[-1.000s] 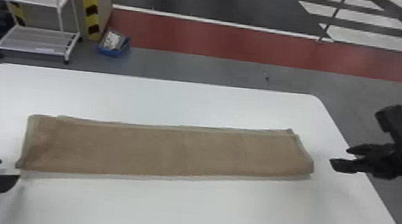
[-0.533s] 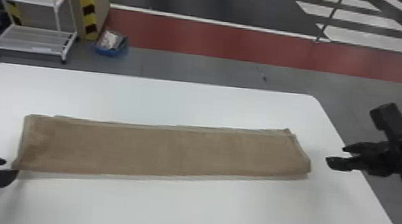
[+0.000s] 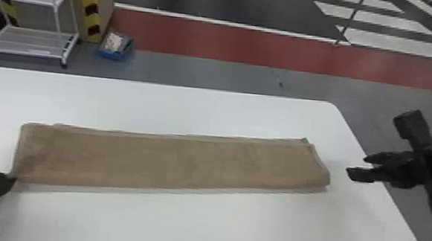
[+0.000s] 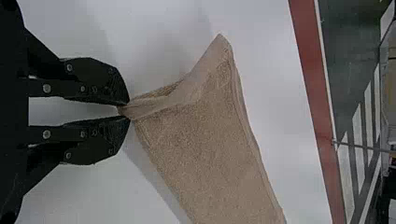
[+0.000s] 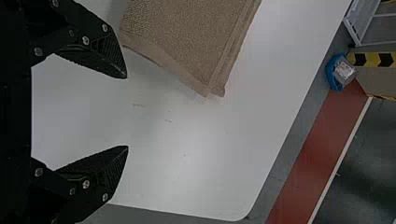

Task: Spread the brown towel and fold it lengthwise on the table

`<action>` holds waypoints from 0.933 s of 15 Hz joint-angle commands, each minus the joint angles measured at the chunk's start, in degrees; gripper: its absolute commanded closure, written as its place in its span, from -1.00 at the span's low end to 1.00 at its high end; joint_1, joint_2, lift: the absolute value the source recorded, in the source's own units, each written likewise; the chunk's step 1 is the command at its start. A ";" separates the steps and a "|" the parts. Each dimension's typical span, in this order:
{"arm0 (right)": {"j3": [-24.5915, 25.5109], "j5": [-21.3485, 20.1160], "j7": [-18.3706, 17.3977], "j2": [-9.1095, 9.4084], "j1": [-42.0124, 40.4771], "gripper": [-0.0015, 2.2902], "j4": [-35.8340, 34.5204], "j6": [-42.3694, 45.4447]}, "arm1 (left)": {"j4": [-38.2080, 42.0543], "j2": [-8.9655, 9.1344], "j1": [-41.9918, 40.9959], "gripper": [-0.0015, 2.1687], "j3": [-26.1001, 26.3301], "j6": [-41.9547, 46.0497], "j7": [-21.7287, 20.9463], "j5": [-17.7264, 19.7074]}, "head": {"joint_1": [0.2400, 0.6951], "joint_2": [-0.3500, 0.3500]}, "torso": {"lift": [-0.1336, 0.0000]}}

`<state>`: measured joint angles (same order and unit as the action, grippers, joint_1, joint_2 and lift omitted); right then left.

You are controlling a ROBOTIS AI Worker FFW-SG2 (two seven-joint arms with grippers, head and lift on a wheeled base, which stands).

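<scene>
Across the middle of the head view, the brown towel point(image 3: 170, 163) lies as one long, narrow strip on the white worktop point(image 3: 216, 234), its length running from left to right. Layers slightly out of line show along its upper long edge. At the lower left of the head view, the left gripper point(image 4: 125, 110) has its fingertips pinched together on the towel's near left corner; the left wrist view shows the cloth gathered into a crease at that point. At the right of the head view, the right gripper point(image 5: 126, 112) is empty, its two fingers well apart, just beyond the towel's right end and not touching it.

Progress, as judged from this state: the spreading and the main lengthwise fold appear to be done. What seems left is to draw the left corner straight, lay it flat and let it go; the uneven layers may also call for a little alignment. Too strong a pull at the corner could skew the strip.

Count: one towel, one worktop and two grippers, one holding cloth and one free. Behind, at the upper left of the head view, stand one white rack point(image 3: 31, 44) with two shelves in sight and one blue tub point(image 3: 114, 55) on the floor.
</scene>
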<state>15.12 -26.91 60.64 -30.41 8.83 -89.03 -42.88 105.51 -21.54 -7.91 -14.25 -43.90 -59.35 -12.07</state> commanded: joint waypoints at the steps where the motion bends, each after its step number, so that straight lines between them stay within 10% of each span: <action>1: 0.08 0.11 0.00 0.00 -0.12 -0.64 -0.09 0.03 | 0.58 -0.34 0.00 0.05 -0.43 0.00 -0.94 -0.23 | 1.00 -0.55 | -0.86; 9: 0.52 0.90 0.00 0.53 -1.44 -0.64 -0.88 0.03 | -2.23 -4.74 3.96 0.25 0.10 21.27 -20.89 -6.82 | 1.00 -0.61 | -0.86; 14: 1.14 8.19 1.93 1.76 -1.27 -0.64 -8.61 -9.64 | -4.17 -4.83 4.57 0.25 2.38 26.89 -23.00 -10.69 | 1.00 -0.58 | -0.86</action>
<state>16.64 -19.32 62.57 -29.05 7.32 -95.68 -50.57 101.60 -26.50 -3.54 -12.13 -17.34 -82.37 -22.03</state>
